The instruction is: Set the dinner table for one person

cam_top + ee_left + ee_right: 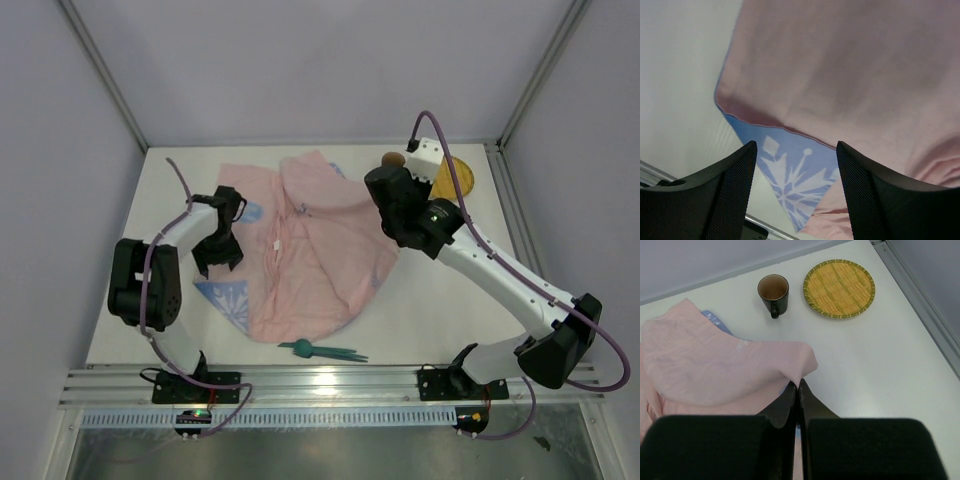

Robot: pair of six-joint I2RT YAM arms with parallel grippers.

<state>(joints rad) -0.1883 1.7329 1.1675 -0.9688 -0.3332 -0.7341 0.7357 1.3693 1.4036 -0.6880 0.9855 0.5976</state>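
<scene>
While the cloth [320, 260] lies crumpled, your left claw [796, 146] gapes and your right claw [798, 382] is shut, perhaps pinching it. The cup [773, 291] and woven plate [839, 288] are unplaced.

White dinner table [440, 310], silver rails. Pink cloth [320, 250], blue snowflake print on the underside, lies crumpled on it, under and ahead of left gripper [796, 147], corner pinched at right gripper [798, 382]. Dark mug [773, 292] and woven yellow plate [839, 288] beyond right gripper, side by side, apart. Teal utensil [325, 349] behind both grippers, by near rail.
</scene>
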